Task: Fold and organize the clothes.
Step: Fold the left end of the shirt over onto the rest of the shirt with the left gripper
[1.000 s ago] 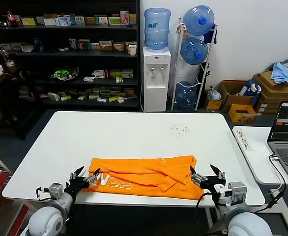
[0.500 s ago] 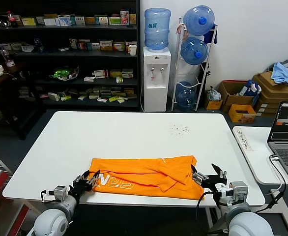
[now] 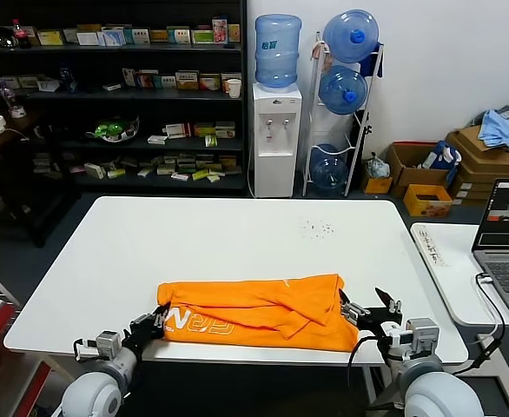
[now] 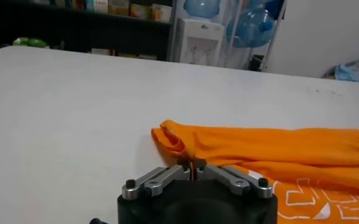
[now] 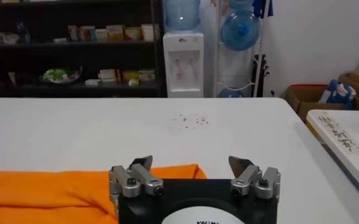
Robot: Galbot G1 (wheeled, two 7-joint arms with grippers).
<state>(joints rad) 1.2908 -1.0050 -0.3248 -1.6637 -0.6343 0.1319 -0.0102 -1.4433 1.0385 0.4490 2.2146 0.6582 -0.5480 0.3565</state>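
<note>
Left gripper: the left gripper (image 3: 155,323) sits at the near left corner of the T-shirt (image 3: 259,311), low on the table (image 3: 237,239). In its wrist view the left gripper (image 4: 192,165) has its jaws drawn together, with orange fabric pinched at their tips, so it is clamped on the T-shirt (image 4: 270,146) corner.

T-shirt: a bright orange band lying across the near part of the white table, close to the front edge. It looks folded over lengthwise, with rumpled layers toward its right half. White lettering shows on the left part, facing up.

Right gripper: the right gripper (image 3: 361,314) is at the T-shirt's near right corner. From its own wrist camera the right gripper (image 5: 191,163) has its jaws spread wide, with the orange cloth (image 5: 57,192) lying beneath and ahead of them; nothing is held.

Progress: by my reading, one lengthwise fold is in place and the shirt is a long strip, not yet a compact packet. Further folds and tidying appear to remain.

Step in hand: likely taking hold of the shirt's left end only; the left side is gripped, the right side is not.
</note>
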